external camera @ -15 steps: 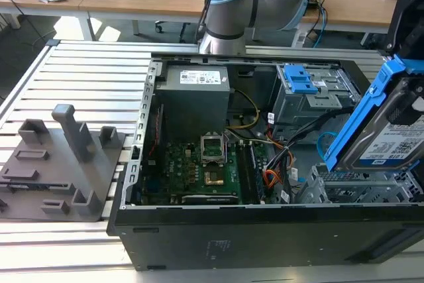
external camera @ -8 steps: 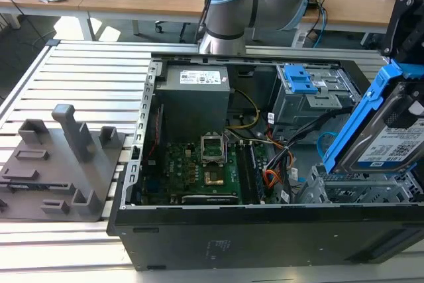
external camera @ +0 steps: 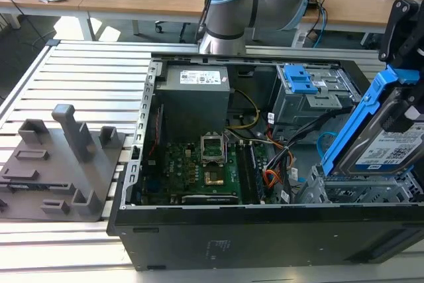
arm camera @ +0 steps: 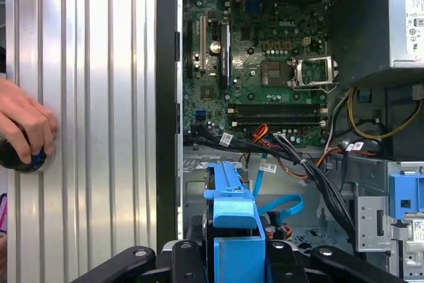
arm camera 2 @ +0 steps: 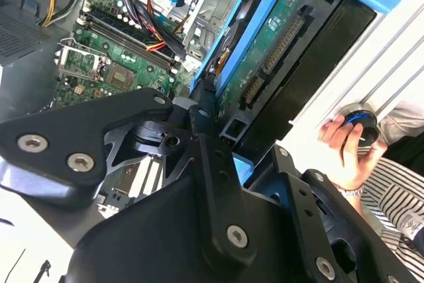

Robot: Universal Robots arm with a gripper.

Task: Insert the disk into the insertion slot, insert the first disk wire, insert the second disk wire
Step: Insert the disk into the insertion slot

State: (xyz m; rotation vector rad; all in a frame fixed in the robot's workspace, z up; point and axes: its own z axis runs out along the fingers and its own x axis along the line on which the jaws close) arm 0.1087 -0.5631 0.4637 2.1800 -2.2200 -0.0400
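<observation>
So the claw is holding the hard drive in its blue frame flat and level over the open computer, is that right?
Not quite. The disk in its blue frame is not flat and level: the exterior view shows it steeply tilted, lower end by the insertion slot. The claw does hold it over the open computer.

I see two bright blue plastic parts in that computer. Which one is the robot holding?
The blue carrier frame around the disk, tilted over the insertion slot, in the end effector. The blue latch sits apart on the bay stack.
</observation>
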